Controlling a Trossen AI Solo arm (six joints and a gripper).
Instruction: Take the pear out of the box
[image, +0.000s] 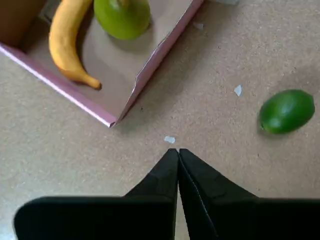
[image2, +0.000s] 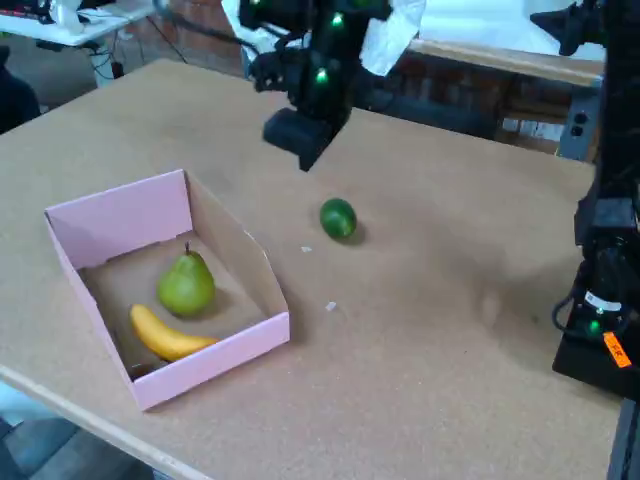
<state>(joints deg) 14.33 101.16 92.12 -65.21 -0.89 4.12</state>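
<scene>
The yellow-green pear (image2: 185, 284) stands upright inside the pink box (image2: 118, 218), beside a yellow banana (image2: 165, 336). In the wrist view the pear (image: 122, 17) is cut off at the top edge, within the box (image: 150, 67), whose near corner points toward me. My gripper (image: 178, 151) is shut, its black fingertips touching with nothing between them. It hovers above the table, outside the box. In the fixed view the gripper (image2: 305, 160) hangs high over the table, behind and to the right of the box.
A dark green lime (image2: 338, 218) lies on the brown table right of the box; in the wrist view the lime (image: 286, 111) is at the right. Small white scraps (image: 170, 139) dot the table. A second black robot arm rises at the right edge.
</scene>
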